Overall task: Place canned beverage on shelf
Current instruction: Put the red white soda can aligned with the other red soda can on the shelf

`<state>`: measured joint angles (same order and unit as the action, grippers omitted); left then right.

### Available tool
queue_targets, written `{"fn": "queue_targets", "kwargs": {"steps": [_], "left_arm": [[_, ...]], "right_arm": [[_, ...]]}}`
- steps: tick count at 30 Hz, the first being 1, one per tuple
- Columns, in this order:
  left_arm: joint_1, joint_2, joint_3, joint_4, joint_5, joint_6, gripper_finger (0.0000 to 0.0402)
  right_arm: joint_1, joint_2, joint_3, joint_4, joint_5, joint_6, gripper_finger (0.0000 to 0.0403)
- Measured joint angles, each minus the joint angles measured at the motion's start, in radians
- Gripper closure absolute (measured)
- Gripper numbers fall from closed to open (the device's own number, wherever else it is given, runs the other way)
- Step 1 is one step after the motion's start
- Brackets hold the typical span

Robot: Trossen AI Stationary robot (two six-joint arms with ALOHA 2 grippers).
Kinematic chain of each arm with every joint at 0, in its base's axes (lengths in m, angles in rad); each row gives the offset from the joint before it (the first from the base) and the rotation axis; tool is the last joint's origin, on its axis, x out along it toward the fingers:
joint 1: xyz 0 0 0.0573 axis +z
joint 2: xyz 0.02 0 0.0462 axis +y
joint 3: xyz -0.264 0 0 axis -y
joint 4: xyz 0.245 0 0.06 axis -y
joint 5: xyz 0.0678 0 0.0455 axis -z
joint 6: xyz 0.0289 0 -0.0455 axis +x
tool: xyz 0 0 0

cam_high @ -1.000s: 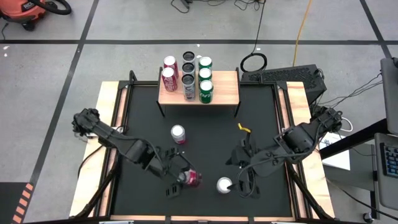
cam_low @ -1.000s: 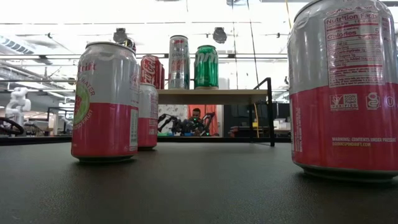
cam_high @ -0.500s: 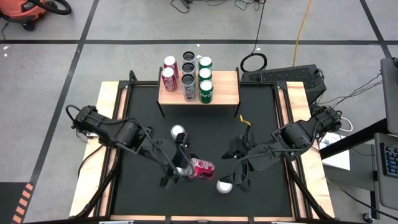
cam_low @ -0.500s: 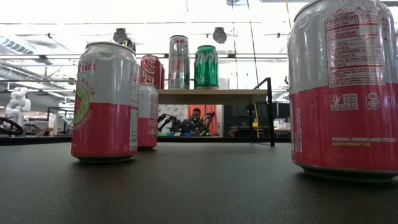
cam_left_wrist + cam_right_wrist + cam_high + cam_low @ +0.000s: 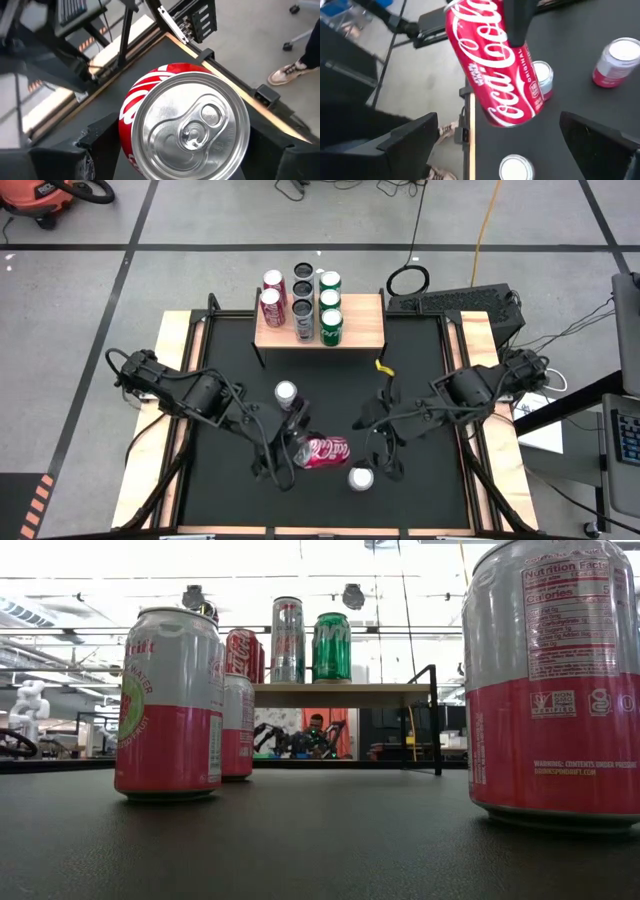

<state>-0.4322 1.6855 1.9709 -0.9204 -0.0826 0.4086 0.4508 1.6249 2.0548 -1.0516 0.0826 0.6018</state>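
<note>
Red aluminium fills my left gripper: a red cola can with white script lies on its side between my fingers, which stand fairly wide and press on its flanks, holding it above the black table mat near the front edge. In my left wrist view the can's silver top and pull tab face the camera. My right gripper hangs just beside the can, its jaws spread fully and holding nothing; its wrist view shows the can tilted in the air. A white-and-pink can stands upright on the mat below the held can, and a second white-and-pink can stands behind my left gripper. The small light-wood shelf on black metal legs sits at the far edge, well apart from both grippers, carrying two red cans, silver-black cans and three green cans on its left half.
</note>
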Motion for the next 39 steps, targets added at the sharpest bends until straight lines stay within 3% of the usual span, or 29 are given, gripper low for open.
{"fn": "queue_targets", "kwargs": {"steps": [8,16,23,33,39], "left_arm": [[-0.012,0.000,0.000,0.095,0.000,0.172,0.0093],[-0.015,0.000,0.001,0.226,0.004,0.178,0.0093],[-0.007,0.000,0.001,0.288,-0.023,0.184,0.0093],[0.007,0.001,0.001,0.346,-0.037,0.185,0.0093],[0.018,0.001,0.001,0.347,-0.038,0.207,0.0093]], "right_arm": [[-0.083,-0.001,0.000,-0.027,-0.208,-0.089,0.0003],[-0.171,-0.002,0.000,0.026,-0.468,-0.092,0.0003],[-0.202,0.003,0.000,0.098,-0.632,-0.102,0.0003],[-0.207,0.032,0.000,0.122,-0.731,-0.170,0.0004],[-0.208,0.057,0.000,0.144,-0.769,-0.207,0.0026]]}}
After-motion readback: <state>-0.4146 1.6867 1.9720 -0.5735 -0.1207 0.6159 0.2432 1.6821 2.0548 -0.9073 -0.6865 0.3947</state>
